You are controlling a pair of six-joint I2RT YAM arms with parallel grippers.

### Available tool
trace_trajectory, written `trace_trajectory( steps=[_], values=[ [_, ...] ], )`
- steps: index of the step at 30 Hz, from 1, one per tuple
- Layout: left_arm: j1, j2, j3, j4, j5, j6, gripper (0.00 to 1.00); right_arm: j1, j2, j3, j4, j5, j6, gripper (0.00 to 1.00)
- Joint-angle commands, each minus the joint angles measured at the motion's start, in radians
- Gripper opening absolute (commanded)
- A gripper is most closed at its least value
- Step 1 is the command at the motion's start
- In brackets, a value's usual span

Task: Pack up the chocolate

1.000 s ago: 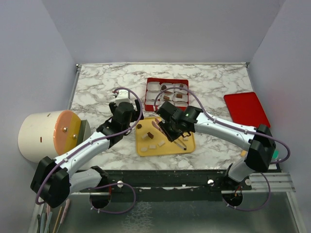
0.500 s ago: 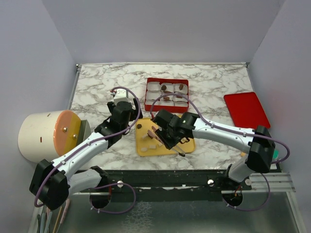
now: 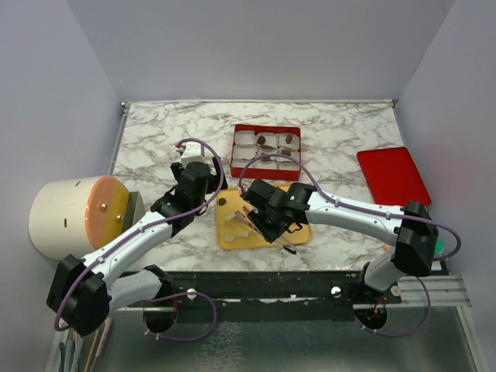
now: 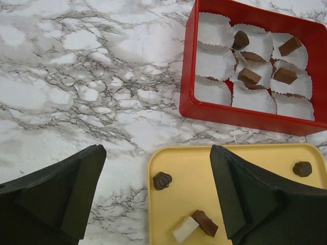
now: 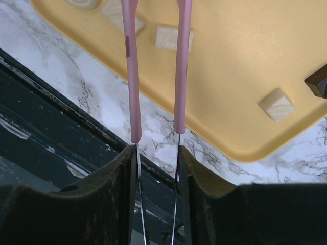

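I'm looking at a white worktop (image 3: 155,132) with grey marble veining. Three things lie flat on it. An open-topped red box (image 3: 266,128) sits towards the far edge, roughly midway between the left and right edges. A yellow tray (image 3: 248,242) lies just nearer than the box, close to the near edge. Through the left wrist camera I can see a strip of bare marble between them, so they don't touch. A flat red panel (image 3: 393,174) lies by the right edge, well apart from both. A cream cylinder (image 3: 66,221) sits at the left edge by the near corner. I cannot tell whether it rests on the marble.
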Motion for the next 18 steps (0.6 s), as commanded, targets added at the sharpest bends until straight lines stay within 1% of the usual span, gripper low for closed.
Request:
trace_trajectory(
  steps=[1,18],
  values=[
    [0.007,-0.021,0.018,-0.015,-0.018,-0.01,0.94,0.008,0.021,-0.002,0.018,-0.013,0.001,0.4],
    [0.01,-0.031,0.002,-0.01,-0.009,-0.015,0.94,0.008,0.085,0.035,0.034,0.01,-0.016,0.41]
  ],
)
